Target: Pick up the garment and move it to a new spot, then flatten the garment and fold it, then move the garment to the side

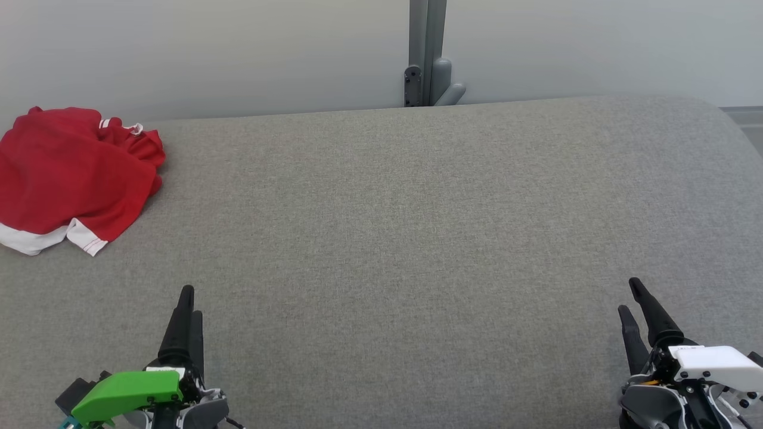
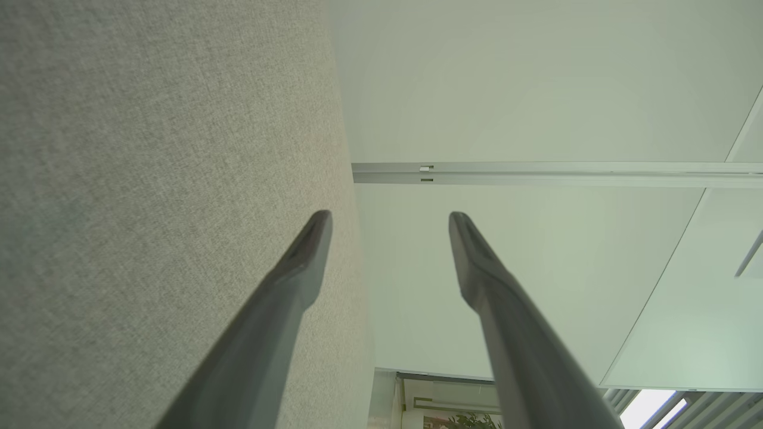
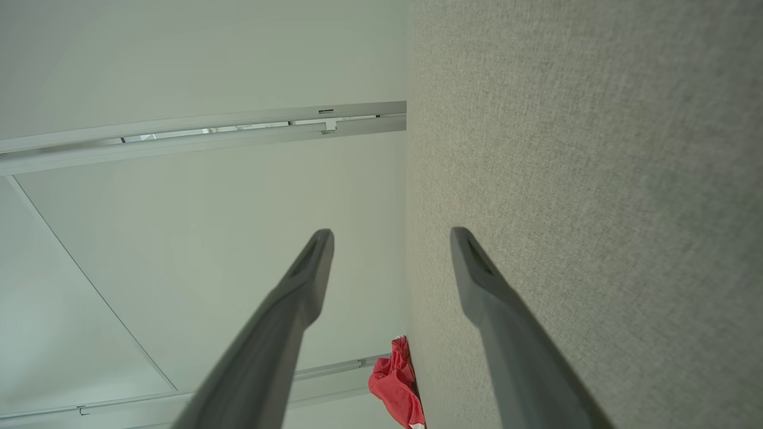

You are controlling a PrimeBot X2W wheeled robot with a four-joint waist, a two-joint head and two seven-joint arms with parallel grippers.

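Left gripper point(image 1: 191, 301): lower left of frame, fingers pointing up-frame, spread, holding nothing, over grey cushion point(image 1: 387, 238). Right gripper point(image 1: 628, 295): lower right, likewise spread, holding nothing. Garment point(image 1: 65, 173): red, crumpled, upper left on cushion.

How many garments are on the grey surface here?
1. A crumpled red garment with white trim lies at the far left of the grey surface. A second piece inside the heap cannot be ruled out.
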